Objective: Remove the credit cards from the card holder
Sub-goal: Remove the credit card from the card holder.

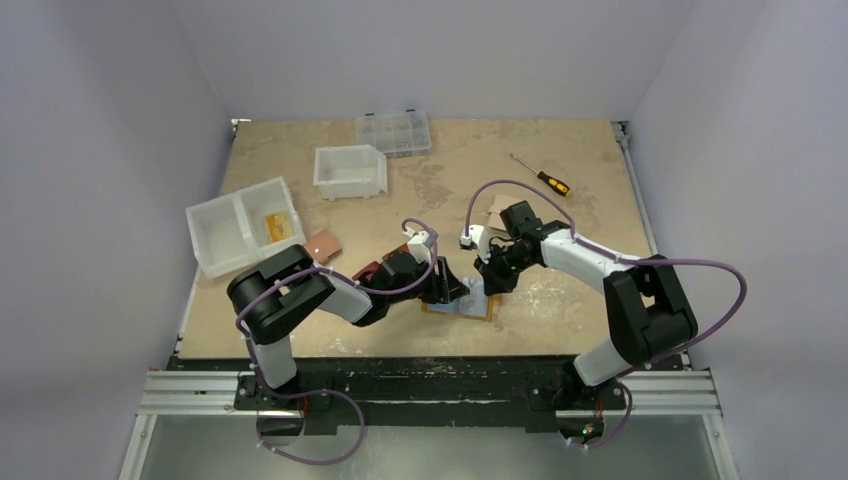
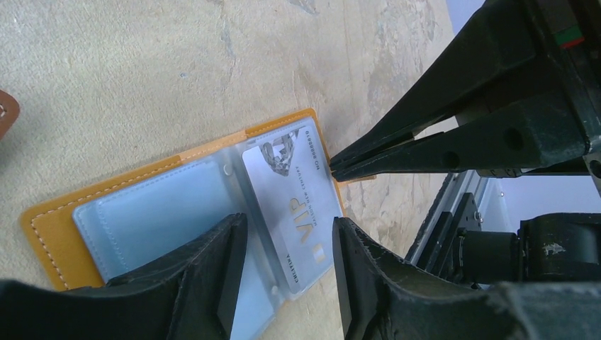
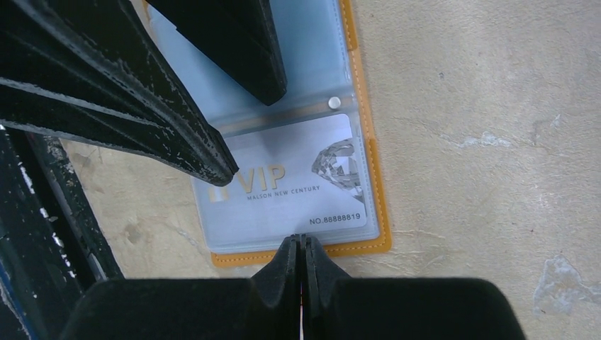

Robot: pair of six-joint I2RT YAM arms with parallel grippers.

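Observation:
The mustard-yellow card holder (image 1: 440, 309) lies open and flat on the table, its clear sleeves facing up (image 2: 44, 228) (image 3: 376, 205). A silver credit card marked VIP (image 2: 298, 205) (image 3: 305, 185) sits inside the end sleeve. My left gripper (image 2: 289, 225) (image 1: 455, 286) is open over the holder. One of its fingers (image 3: 212, 159) hovers over the VIP card's end and the other finger (image 3: 248, 60) over the neighbouring light-blue sleeve. My right gripper (image 3: 298, 239) (image 2: 333, 168) (image 1: 492, 284) is shut, its tips at the sleeve's outer edge. I cannot tell whether they pinch anything.
A dark red-brown wallet (image 1: 366, 271) lies just left of the left gripper, with a pinkish piece (image 1: 324, 243) beyond it. Two white bins (image 1: 243, 228) (image 1: 350, 170), a clear organiser box (image 1: 393, 132), a screwdriver (image 1: 541, 176) and a cardboard scrap (image 1: 497, 208) lie farther back.

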